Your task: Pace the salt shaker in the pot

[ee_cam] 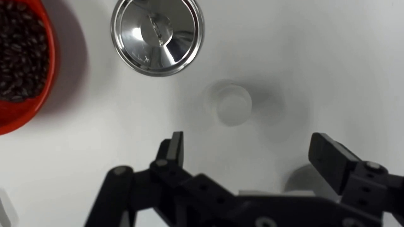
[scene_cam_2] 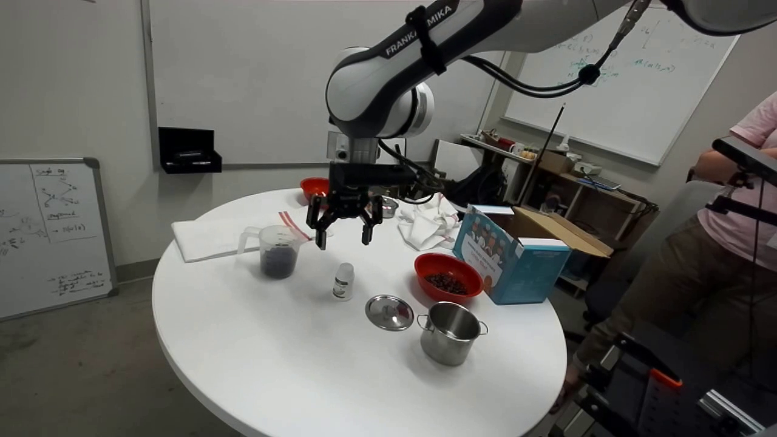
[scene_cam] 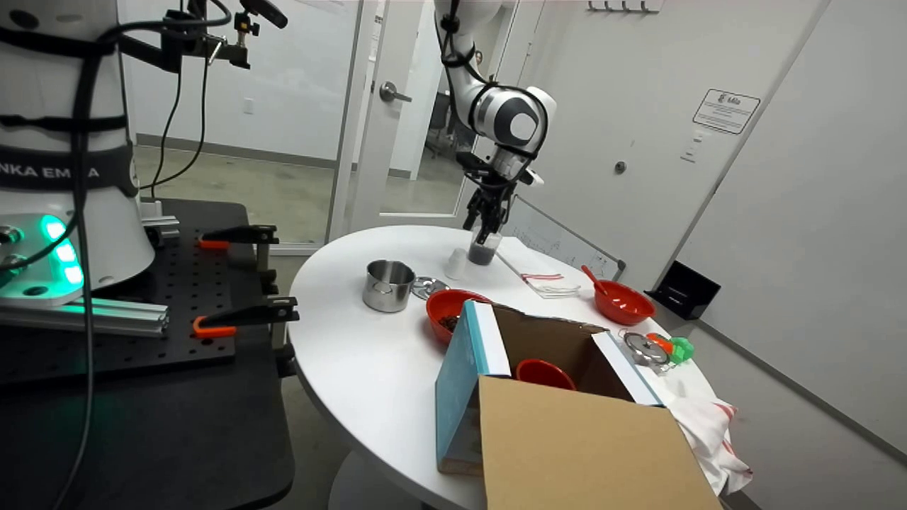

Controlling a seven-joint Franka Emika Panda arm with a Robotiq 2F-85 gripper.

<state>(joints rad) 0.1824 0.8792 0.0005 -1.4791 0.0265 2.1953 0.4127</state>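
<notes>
Likely pre-grasp step: your end effector (scene_cam_2: 344, 238) hangs spread apart above bench (scene_cam_2: 303, 370). Salt shaker (scene_cam_2: 343, 283) stands upright, inward from robot-side edge; uncovered steel pot (scene_cam_2: 448, 344) nearer that edge. Next calls for centring over salt shaker, then lowering around it.

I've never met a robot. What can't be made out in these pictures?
Salt shaker: printing too small to read in an exterior view.
Red bowl of dark beans: cut off by the wrist view's left and top edges.
Rounded grey shape: partly behind the gripper in the wrist view; identity unclear.
Boxed red bowl: lower part hidden by cardboard flap in an exterior view.
</notes>
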